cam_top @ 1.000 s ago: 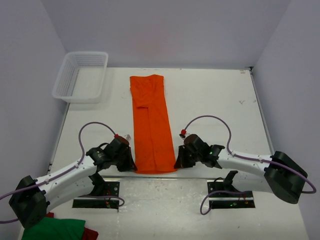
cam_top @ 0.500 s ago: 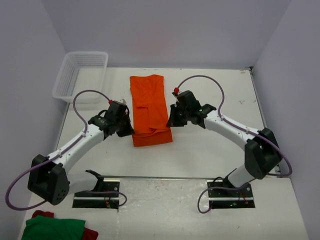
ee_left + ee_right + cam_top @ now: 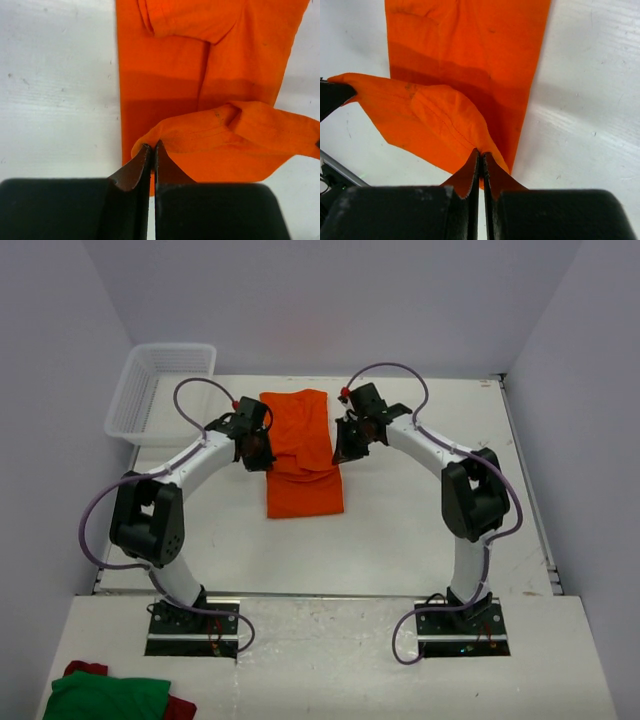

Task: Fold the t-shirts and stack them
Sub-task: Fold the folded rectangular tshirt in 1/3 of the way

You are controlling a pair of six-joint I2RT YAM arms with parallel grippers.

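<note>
The t-shirt [image 3: 303, 490] lies flat on the surface [image 3: 420, 530], in the middle and toward the far side. Its near end is turned up and back over the part behind it. The left jaws pinch that turned-up edge at the t-shirt's left side. The right jaws pinch it at the t-shirt's right side. The left arm [image 3: 190, 465] curves in from the left of the t-shirt and the right arm [image 3: 425, 445] from the right. A basket [image 3: 125, 405] sits left of the t-shirt, well apart, at the far corner. A pile of cloth [image 3: 105, 698] lies far in front of the t-shirt, off to the left.
</note>
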